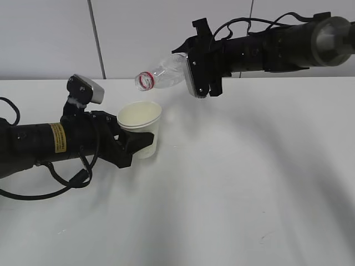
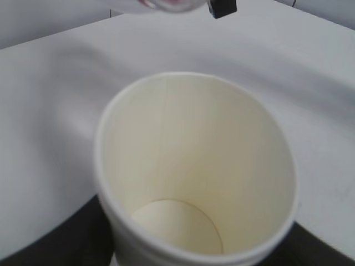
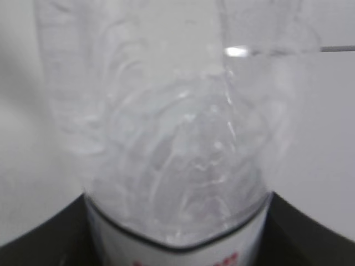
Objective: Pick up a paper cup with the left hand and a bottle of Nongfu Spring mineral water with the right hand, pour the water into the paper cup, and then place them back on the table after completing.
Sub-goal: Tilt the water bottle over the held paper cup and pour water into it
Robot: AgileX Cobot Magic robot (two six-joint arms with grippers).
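Note:
My left gripper (image 1: 133,145) is shut on a white paper cup (image 1: 141,128) and holds it upright low over the white table (image 1: 233,183). In the left wrist view the cup (image 2: 194,166) fills the frame and its inside looks dry. My right gripper (image 1: 194,69) is shut on a clear plastic bottle (image 1: 163,73), tipped on its side with its red-ringed mouth (image 1: 145,81) pointing left, above the cup's rim. In the right wrist view the bottle (image 3: 177,138) fills the frame. No water stream shows. The bottle's mouth edge (image 2: 166,4) shows at the top of the left wrist view.
A pale wall (image 1: 138,33) with a vertical seam stands behind the table. The black left arm with its yellow label (image 1: 57,137) lies along the table at the left, with a loose cable (image 1: 61,183) beside it.

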